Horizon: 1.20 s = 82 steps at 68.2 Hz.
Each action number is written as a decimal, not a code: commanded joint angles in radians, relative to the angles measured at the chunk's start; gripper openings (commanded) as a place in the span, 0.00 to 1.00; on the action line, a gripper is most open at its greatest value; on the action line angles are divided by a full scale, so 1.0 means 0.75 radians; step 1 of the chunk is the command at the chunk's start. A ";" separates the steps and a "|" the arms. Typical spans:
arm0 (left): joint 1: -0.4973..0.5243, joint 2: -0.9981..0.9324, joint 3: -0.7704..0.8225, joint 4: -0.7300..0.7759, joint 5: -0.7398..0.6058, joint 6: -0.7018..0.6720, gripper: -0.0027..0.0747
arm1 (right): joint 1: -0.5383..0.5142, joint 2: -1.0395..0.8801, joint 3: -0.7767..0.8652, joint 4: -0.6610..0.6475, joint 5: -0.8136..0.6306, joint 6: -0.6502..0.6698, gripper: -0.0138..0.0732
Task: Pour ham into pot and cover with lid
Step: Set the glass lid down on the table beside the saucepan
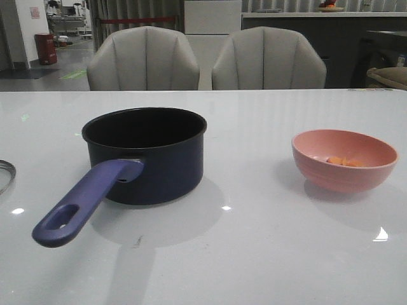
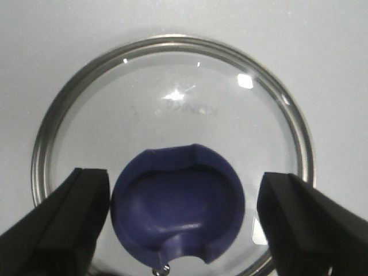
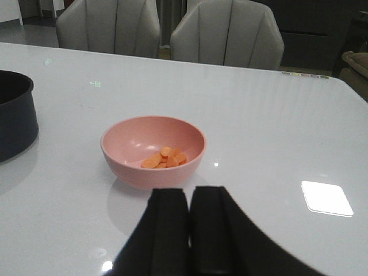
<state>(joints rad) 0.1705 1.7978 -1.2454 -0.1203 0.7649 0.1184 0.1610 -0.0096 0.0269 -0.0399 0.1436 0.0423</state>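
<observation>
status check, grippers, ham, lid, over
Left gripper open above lid knob. Right gripper shut, empty, short of pink bowl. Ham in bowl; pot uncovered.

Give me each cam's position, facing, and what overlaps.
Front: low at the table edge, facing forward over the pot and bowl toward two chairs; no arm shows.
Left wrist: looks straight down on the lid; open left gripper straddles its knob.
Right wrist: angled toward the bowl holding ham; shut right gripper shows.
Shared: front and right wrist both see bowl, pot, chairs.
</observation>
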 commanded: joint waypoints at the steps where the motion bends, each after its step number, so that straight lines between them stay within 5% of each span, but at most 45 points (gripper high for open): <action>1: -0.018 -0.146 -0.036 -0.017 -0.018 0.031 0.75 | -0.005 -0.027 -0.007 -0.015 -0.098 -0.008 0.33; 18: -0.024 -0.428 0.064 -0.044 -0.041 0.036 0.75 | -0.005 -0.027 -0.007 -0.015 -0.098 -0.008 0.33; 57: -0.119 -1.551 0.853 -0.205 -0.534 0.036 0.75 | -0.005 -0.027 -0.007 -0.015 -0.098 -0.008 0.33; 82: -0.327 -1.986 1.094 -0.143 -0.401 0.036 0.75 | -0.005 -0.027 -0.007 -0.015 -0.098 -0.008 0.33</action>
<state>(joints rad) -0.0417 0.3433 -0.4122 -0.2257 0.5199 0.1442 0.1610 -0.0096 0.0269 -0.0399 0.1436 0.0423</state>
